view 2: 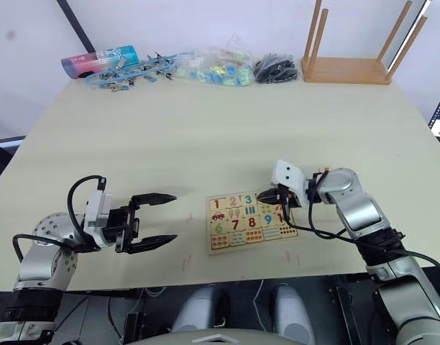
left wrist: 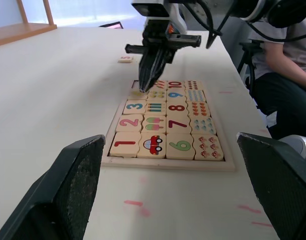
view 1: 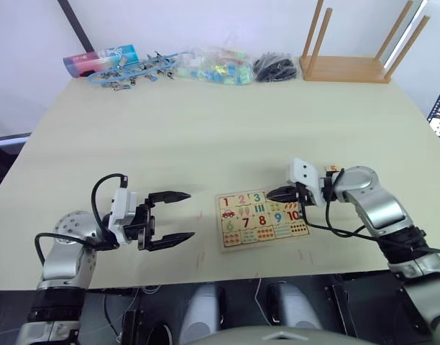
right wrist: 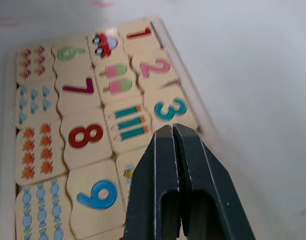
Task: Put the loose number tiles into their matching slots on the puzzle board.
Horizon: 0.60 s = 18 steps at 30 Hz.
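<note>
The puzzle board [view 1: 231,244] lies near the table's front edge, between my two grippers. Tiles 1, 2 and 3 [left wrist: 135,106] sit in its top row of slots. My right gripper [view 1: 270,195] is shut, fingertips together and pointing down at the slot just past the 3, where a pale tile [left wrist: 138,93] lies under the tips; its digit is hidden. One loose tile printed with a 5 [left wrist: 125,59] rests on the table beyond the board, beside my right wrist. To the left of the board my left gripper [view 1: 191,215] is open and empty, facing it.
An upturned wooden stool [view 1: 346,68] stands at the back right. Plastic bags of small parts [view 1: 216,68], blue clips and a tube [view 1: 98,59] line the back edge. A seated person [left wrist: 288,75] is beside the table. Small red marks [left wrist: 135,203] dot the tabletop near the board.
</note>
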Each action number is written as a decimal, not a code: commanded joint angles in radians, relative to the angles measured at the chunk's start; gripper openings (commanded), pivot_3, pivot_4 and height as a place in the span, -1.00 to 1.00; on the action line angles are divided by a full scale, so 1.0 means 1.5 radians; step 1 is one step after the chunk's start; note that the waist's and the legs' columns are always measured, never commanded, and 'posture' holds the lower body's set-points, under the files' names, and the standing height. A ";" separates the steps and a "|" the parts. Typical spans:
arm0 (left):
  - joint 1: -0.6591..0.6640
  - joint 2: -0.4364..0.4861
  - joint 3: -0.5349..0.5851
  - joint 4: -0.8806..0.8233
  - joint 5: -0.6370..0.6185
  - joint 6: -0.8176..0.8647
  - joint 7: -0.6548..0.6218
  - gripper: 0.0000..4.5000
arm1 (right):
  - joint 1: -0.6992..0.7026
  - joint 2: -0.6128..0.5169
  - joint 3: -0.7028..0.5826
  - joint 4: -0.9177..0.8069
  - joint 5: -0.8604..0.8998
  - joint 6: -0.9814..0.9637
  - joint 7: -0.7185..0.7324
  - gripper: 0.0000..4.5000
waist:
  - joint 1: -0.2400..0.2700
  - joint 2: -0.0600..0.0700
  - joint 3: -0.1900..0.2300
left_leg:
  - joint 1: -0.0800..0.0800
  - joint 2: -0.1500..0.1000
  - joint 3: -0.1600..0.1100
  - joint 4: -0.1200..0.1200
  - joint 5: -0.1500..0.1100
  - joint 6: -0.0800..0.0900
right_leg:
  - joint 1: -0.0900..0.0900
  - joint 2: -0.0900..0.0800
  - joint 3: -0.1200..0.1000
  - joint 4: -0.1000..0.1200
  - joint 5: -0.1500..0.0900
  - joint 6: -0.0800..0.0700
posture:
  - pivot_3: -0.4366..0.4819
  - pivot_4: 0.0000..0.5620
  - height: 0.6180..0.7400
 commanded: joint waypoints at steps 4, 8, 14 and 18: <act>-0.004 0.000 0.007 -0.005 0.001 -0.013 0.008 1.00 | 0.011 -0.001 0.003 0.033 -0.017 -0.021 -0.027 -0.99 | 0.000 0.000 0.000 | 0.000 0.000 0.000 0.000 0.000 0.000 | 0.000 0.000 0.000 0.000 0.000 0.000 | -0.05 -0.47 0.95; 0.000 0.000 0.009 -0.009 0.001 -0.012 0.010 1.00 | 0.023 -0.002 0.006 0.026 -0.015 -0.029 -0.029 -0.99 | 0.000 -0.001 0.000 | 0.000 0.000 0.000 0.000 0.000 0.000 | 0.000 0.000 0.000 0.000 0.000 0.000 | -0.05 -0.47 0.95; 0.012 -0.001 0.016 -0.016 0.001 -0.009 0.028 1.00 | 0.050 0.015 -0.056 -0.027 0.042 -0.025 -0.064 -0.99 | 0.000 -0.001 -0.001 | 0.001 0.001 0.000 0.000 0.000 0.000 | 0.001 0.000 0.000 0.000 0.000 0.000 | -0.05 -0.47 0.95; 0.034 -0.002 0.025 -0.023 0.001 -0.008 0.051 1.00 | 0.098 0.011 -0.120 -0.076 0.077 -0.030 -0.104 -0.99 | 0.001 -0.001 0.000 | 0.000 0.001 0.000 0.000 0.000 0.000 | 0.000 0.000 0.000 0.000 0.000 0.000 | -0.05 -0.47 0.95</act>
